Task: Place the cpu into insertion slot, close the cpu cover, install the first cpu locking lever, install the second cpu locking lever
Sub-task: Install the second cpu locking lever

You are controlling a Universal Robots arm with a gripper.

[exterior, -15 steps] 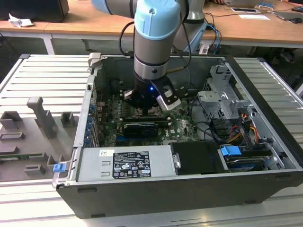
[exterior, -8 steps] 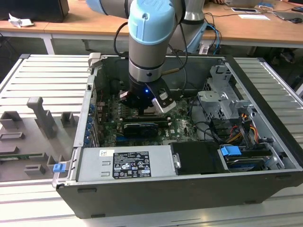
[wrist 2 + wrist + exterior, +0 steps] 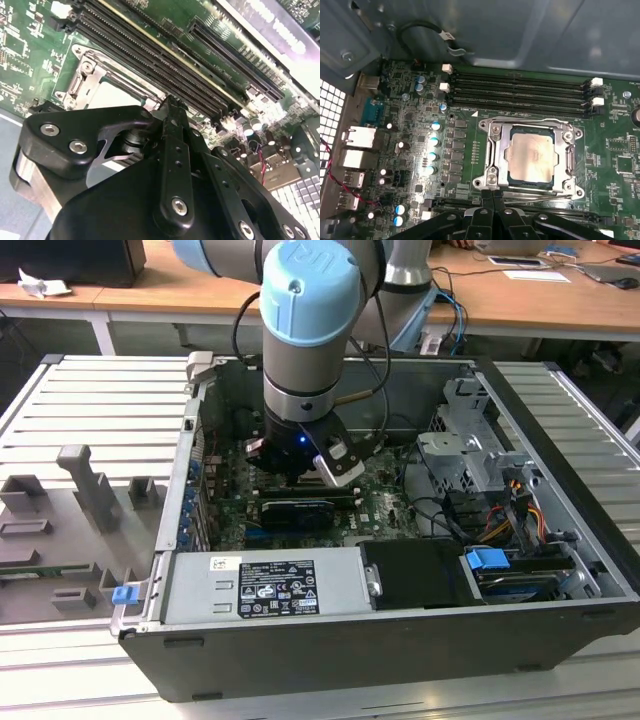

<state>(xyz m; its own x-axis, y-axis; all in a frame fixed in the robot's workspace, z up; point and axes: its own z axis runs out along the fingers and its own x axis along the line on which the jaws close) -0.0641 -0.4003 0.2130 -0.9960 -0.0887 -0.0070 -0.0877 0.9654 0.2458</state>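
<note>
In the exterior view, the robot arm reaches down into the open computer case point(image 3: 560, 540). The claw point(image 3: 318, 465) hangs low over the green board point(image 3: 385, 505), in the middle of the case. The grey power box point(image 3: 265, 585) sits at the near wall, well apart from the claw.

In the second wrist view, the black claw point(image 3: 172, 112) is close up. Its two fingers point(image 3: 175, 150) are pressed together, with nothing held between them. The tip sits just beside the edge of the cpu cover point(image 3: 85, 82). Long black slots point(image 3: 150, 60) run past it on the far side.

In the first wrist view, the cpu point(image 3: 531, 158) lies flat in the insertion slot point(image 3: 532, 187). Its shiny tan face looks up. The cpu cover point(image 3: 501, 150) lies down around it like a picture frame. The claw point(image 3: 492, 196) is at the near edge of the cover, by the left corner of that side. So the cpu lies ahead and to the right of the claw tip, very near. I think the chip is already in place and the cover is down.
</note>
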